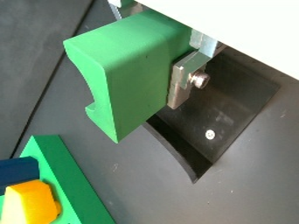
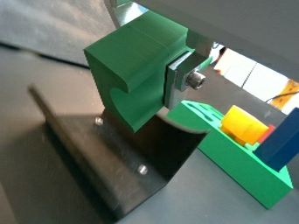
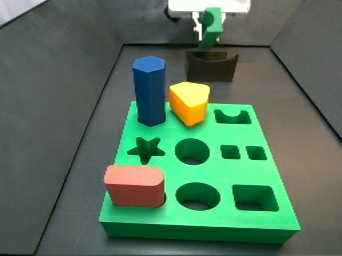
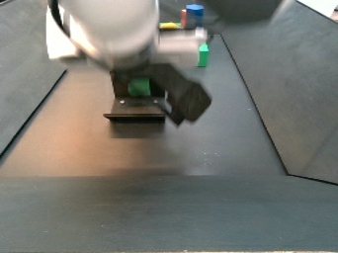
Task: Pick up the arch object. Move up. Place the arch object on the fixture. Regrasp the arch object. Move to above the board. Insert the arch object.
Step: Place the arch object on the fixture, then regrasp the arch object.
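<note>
My gripper (image 3: 209,27) is shut on the arch object (image 1: 126,77), a muted-green arch block that fills both wrist views (image 2: 138,72). A silver finger plate (image 1: 184,81) presses its side. In a side view the arch object (image 3: 207,40) hangs just above the fixture (image 3: 211,66), a dark squat block at the far end of the floor. In a wrist view the fixture (image 2: 128,166) lies right beneath the block. The bright green board (image 3: 267,180) lies nearer, with star, round, square and arch holes. In a side view (image 4: 136,87) the arm hides most of the block.
On the board stand a blue prism (image 3: 148,90), a yellow rounded block (image 3: 190,102) and a red block (image 3: 135,185). Dark side walls (image 3: 80,120) bound the floor on both sides. The board's corner with the yellow block shows in a wrist view (image 1: 30,199).
</note>
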